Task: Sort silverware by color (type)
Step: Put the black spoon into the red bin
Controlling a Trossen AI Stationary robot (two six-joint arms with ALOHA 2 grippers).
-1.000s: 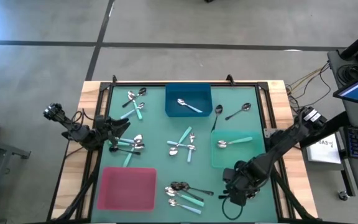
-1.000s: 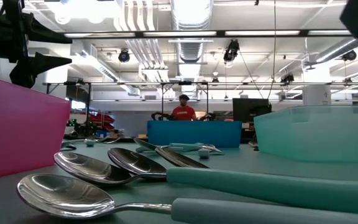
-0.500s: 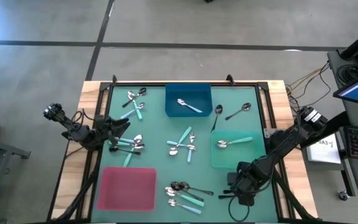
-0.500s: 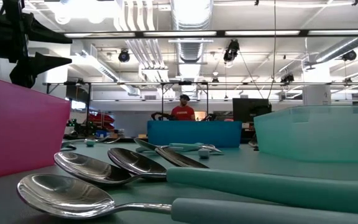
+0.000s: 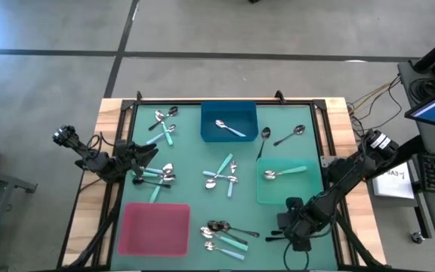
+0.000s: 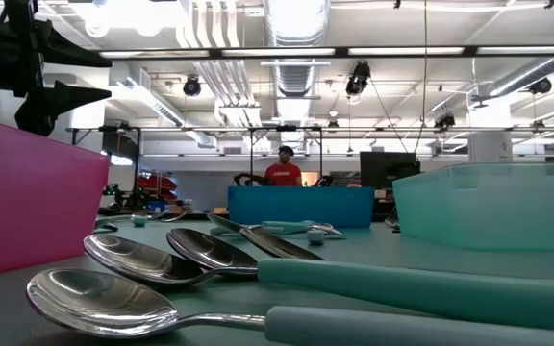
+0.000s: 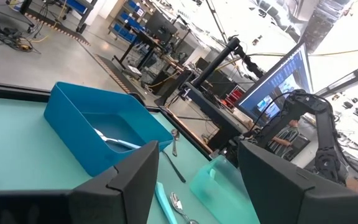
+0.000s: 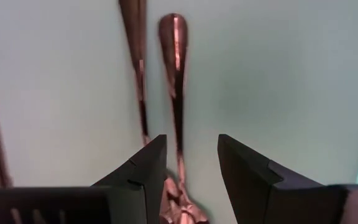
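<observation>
1. Green matting covers the tabletop (image 5: 191,193), which sits in a wooden frame on a grey floor; the low view looks past it into a workshop where a person in a red top (image 6: 283,171) stands behind the blue tray.
2. Spoons lie in loose groups: a cluster near the far left corner (image 5: 163,123), a cluster at the left edge (image 5: 155,175), a teal-handled bunch in the middle (image 5: 223,176), and a mixed pile near the front (image 5: 225,235).
3. Two dark-handled spoons (image 5: 278,137) lie between the blue tray and the right edge.
4. The blue tray (image 5: 229,113) at the far side holds one silver spoon (image 5: 229,128).
5. The light green tray (image 5: 285,191) on the right holds one teal-handled spoon (image 5: 284,173).
6. The pink tray (image 5: 155,228) stands at the near left.
7. The left hand (image 5: 143,161) waits at the left edge beside the cluster there, fingers half open and holding nothing.
8. The right hand (image 5: 287,227) is low at the front right, just in front of the light green tray.
9. Its fingers (image 8: 143,171) stand partly apart above two slim shiny spoon handles (image 8: 174,74) on the mat, gripping neither.
</observation>
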